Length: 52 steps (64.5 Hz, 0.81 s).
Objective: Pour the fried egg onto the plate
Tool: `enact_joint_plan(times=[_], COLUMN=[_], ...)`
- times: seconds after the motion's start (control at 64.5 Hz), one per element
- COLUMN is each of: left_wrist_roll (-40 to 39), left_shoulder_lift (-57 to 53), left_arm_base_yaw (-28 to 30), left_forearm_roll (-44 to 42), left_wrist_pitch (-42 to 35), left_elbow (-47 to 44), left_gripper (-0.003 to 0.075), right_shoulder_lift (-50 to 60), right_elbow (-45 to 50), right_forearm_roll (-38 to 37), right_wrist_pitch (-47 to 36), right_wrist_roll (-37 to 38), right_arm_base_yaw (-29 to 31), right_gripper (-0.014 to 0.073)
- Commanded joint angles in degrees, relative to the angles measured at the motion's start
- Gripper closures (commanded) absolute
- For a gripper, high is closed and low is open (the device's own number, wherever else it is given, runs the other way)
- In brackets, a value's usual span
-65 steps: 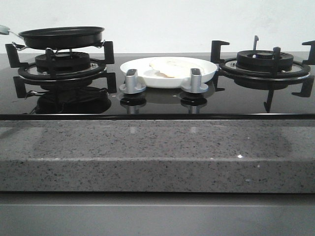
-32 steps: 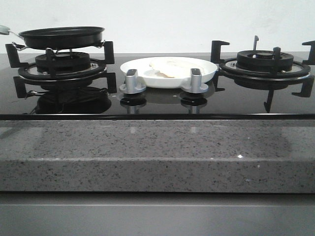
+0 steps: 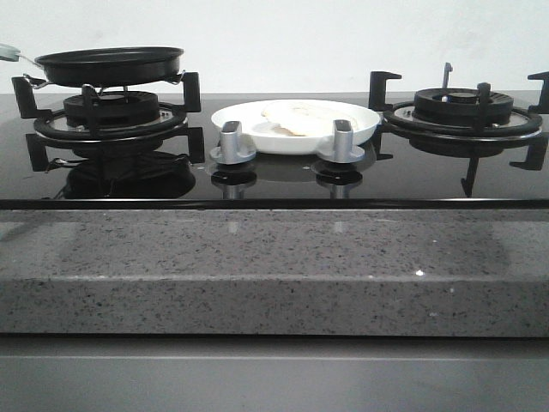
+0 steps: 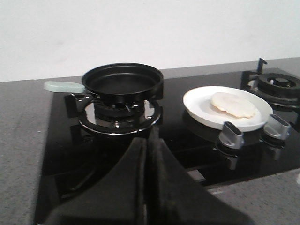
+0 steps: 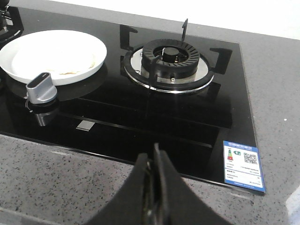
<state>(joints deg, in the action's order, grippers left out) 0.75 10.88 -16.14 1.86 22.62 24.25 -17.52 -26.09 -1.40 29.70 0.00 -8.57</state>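
A: Black glass hob (image 3: 274, 176) on grey speckled table (image 3: 274, 266), white wall behind.
B: Egg?
A: Fried egg (image 4: 233, 105) lies on the plate (image 4: 201, 105), between burners, well ahead of both jaws. Pan (image 4: 123, 82) on the left burner, bare.
B: Grippers?
A: Left gripper (image 4: 148, 140) and right gripper (image 5: 153, 161) pulled back over the front edge, jaws pressed together, holding nothing.
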Motion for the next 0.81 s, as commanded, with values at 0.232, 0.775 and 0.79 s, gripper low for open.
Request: enact_joint_plan(times=[0.232, 0.775, 0.79], left_wrist_roll=[0.2, 0.2, 0.2], left_shoulder_lift=[-10.5, -12.3, -12.3], left_arm_base_yaw=[14.8, 15.8, 15.8], left_forearm_roll=[0.6, 1.5, 1.5], left_wrist_pitch=[-6.3, -20.3, -20.5], left_elbow=[-7.8, -24.3, -24.8], left_gripper=[0.0739, 0.0739, 0.0739], right_shoulder_lift=[-0.4, -0.5, -0.5], right_elbow=[-1.5, -1.5, -1.5], right_forearm_roll=[-0.7, -0.7, -0.7], right_wrist_pitch=[-4.5, -4.3, -4.3], right_wrist_roll=[-0.3, -0.3, -0.3], right_arm_base_yaw=[0.2, 0.2, 0.2], right_gripper=[0.0651, 0.0651, 0.0651])
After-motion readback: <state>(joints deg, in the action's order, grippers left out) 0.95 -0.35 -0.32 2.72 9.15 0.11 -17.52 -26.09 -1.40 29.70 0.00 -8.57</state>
